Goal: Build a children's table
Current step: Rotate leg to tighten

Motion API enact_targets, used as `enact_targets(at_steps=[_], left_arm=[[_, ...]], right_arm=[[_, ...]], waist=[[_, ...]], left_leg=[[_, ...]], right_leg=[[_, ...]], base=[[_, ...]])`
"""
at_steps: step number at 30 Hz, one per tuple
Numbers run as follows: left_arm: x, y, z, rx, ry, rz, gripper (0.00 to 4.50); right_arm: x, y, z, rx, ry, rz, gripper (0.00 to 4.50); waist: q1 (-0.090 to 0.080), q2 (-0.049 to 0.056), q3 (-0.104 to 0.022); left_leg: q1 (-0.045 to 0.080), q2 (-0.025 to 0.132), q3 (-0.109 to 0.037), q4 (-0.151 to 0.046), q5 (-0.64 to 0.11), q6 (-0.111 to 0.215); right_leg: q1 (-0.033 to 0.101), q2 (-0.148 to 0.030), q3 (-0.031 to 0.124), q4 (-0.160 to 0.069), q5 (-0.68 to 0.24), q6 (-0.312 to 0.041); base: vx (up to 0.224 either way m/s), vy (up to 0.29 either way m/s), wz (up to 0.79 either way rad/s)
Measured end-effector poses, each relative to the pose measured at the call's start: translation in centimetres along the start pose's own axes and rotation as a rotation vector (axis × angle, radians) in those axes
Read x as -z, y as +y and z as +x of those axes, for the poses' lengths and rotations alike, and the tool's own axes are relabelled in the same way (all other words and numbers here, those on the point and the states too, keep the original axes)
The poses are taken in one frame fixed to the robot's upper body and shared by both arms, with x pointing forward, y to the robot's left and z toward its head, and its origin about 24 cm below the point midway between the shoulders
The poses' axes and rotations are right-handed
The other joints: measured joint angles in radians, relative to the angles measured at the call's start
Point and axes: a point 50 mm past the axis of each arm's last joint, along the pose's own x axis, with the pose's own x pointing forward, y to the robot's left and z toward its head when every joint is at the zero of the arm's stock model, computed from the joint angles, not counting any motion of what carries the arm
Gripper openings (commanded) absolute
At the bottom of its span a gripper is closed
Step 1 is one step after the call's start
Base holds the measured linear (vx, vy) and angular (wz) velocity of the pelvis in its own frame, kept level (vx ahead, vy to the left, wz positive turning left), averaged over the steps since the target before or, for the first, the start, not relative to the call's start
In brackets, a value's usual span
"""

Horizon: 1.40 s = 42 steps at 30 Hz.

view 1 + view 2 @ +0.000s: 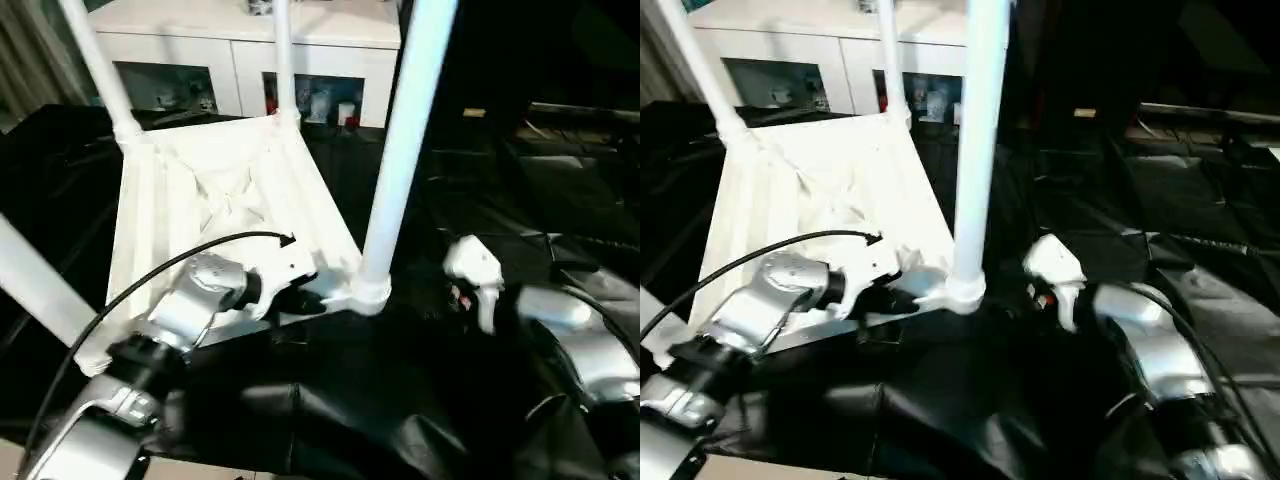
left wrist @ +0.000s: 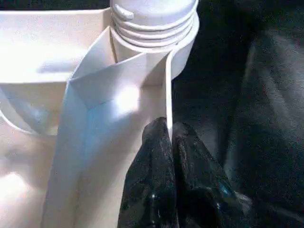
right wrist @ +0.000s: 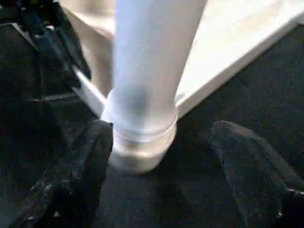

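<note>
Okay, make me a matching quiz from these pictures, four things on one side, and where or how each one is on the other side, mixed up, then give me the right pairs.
Things:
1. left gripper
2. right gripper
3. nearest leg
4. cabinet

States:
A. stands upright in the tabletop's corner socket
B. shut on the tabletop's thin rim
C. behind the table, with glass doors
D. open, one finger on each side of the leg's base

Pairs: 1-B, 2-D, 3-A, 4-C
</note>
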Motion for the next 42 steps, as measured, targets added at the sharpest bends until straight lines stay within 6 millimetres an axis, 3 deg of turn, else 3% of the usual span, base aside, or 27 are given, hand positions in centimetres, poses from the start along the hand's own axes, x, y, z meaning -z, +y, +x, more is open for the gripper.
enact_targets(at_steps=[8,16,17,20,22,28,36,42], left_arm=[[-0.1,-0.3,0.0,0.01,0.003,-0.006,0.0],[-0.2,-0.6,0.0,0.029,0.012,-0.003,0.0],[-0.2,-0.6,0.0,0.03,0.012,-0.003,0.0],[-0.2,-0.6,0.0,0.029,0.014,-0.004,0.0],[-0.1,-0.6,-0.1,0.028,0.016,-0.007,0.0],[-0.1,-0.6,-0.1,0.027,0.018,-0.008,0.0],[0.0,-0.6,-0.2,0.021,0.027,-0.007,0.0],[0.0,-0.7,0.2,0.002,0.008,-0.021,0.0]], right_arm=[[0.1,1.4,1.6,-0.089,-0.013,0.013,3.73],[-0.5,1.1,2.9,-0.08,-0.04,0.027,3.73],[-0.5,1.1,2.9,-0.081,-0.042,0.027,3.47],[-0.4,1.2,3.1,-0.085,-0.044,0.036,3.39],[-0.3,1.3,3.2,-0.09,-0.046,0.039,3.03],[-0.1,1.4,3.2,-0.108,-0.049,0.041,2.6],[-0.3,1.4,3.2,-0.115,-0.068,0.04,2.15],[-0.1,1.4,3.6,-0.078,-0.083,0.078,2.08]], waist=[[0.001,0.0,0.0],[0.002,0.0,0.0],[0.002,0.0,0.0],[0.001,0.0,0.0],[0.0,0.0,0.0],[0.0,0.0,0.0],[-0.004,-0.002,-0.001],[-0.007,-0.002,-0.001]], left_leg=[[-0.001,0.0,0.0,0.0,0.0,0.0],[-0.001,0.0,0.0,0.001,0.0,0.0],[-0.001,0.0,0.0,0.001,0.0,0.0],[-0.002,0.0,0.0,0.001,0.0,0.0],[-0.001,0.0,0.0,0.002,0.0,0.001],[-0.001,0.0,0.0,0.002,0.001,0.002],[0.0,0.0,0.0,0.003,0.003,0.005],[0.002,0.0,0.0,0.003,0.003,0.005]], right_leg=[[0.0,0.0,0.0,0.0,-0.001,0.0],[0.0,0.0,0.0,0.0,-0.001,0.0],[0.0,0.0,0.0,0.0,-0.001,0.0],[0.0,0.0,0.0,0.001,-0.001,0.0],[0.0,0.0,0.0,0.001,-0.001,0.0],[0.0,0.0,0.0,0.002,0.0,0.0],[0.0,0.0,0.0,0.003,0.0,-0.001],[0.002,0.0,0.001,0.004,0.0,-0.001]], base=[[0.0,0.0,0.0],[0.0,0.0,0.0],[0.0,0.0,0.0],[0.0,0.0,0.0],[0.0,0.0,0.0],[0.0,0.0,0.0],[0.0,0.0,0.0],[0.0,0.0,0.0]])
